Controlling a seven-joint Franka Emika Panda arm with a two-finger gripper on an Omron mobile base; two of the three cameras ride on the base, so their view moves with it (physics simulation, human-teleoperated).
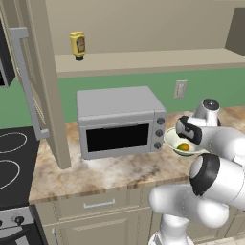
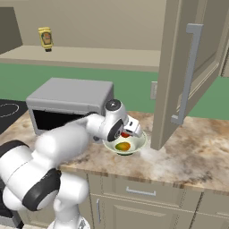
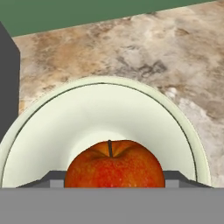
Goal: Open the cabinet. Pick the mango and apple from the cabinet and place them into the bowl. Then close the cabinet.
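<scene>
Left base view: we noted the left cabinet door (image 1: 40, 86) swung wide, its bar handle (image 1: 26, 81) facing us. On the shelf stood a yellow squeeze bottle (image 1: 77, 45). Below sat the grey microwave (image 1: 120, 120) on the marble counter (image 1: 95, 174), and just beside its right end the bowl (image 1: 173, 139). The mango (image 1: 183, 146) lay inside the bowl. The gripper (image 1: 187, 131) hung over the bowl, its jaws hidden by the hand body.

Right base view: the same bowl (image 2: 137, 144) showed the mango (image 2: 122, 146) in its front part, and a red patch we took for the apple (image 2: 125, 134) right under the gripper (image 2: 130, 131). The right cabinet door (image 2: 179, 67) stood open beside the bowl.

Hand view: the apple (image 3: 114, 164) sat directly between the finger tips (image 3: 52, 178), stem up, with the bowl (image 3: 48, 109) wall curving behind it. The tips flanked the fruit on both sides, so we judged the jaws clasped on the apple; we could not tell whether it already rested on the bowl floor.

Relation for the coming move: the apple lay straight below the hand, over the bowl, near the mango. Release looked to be next, then both doors remained to be shut.

Only the hand view showed the grip; only the base views showed the mango.
</scene>
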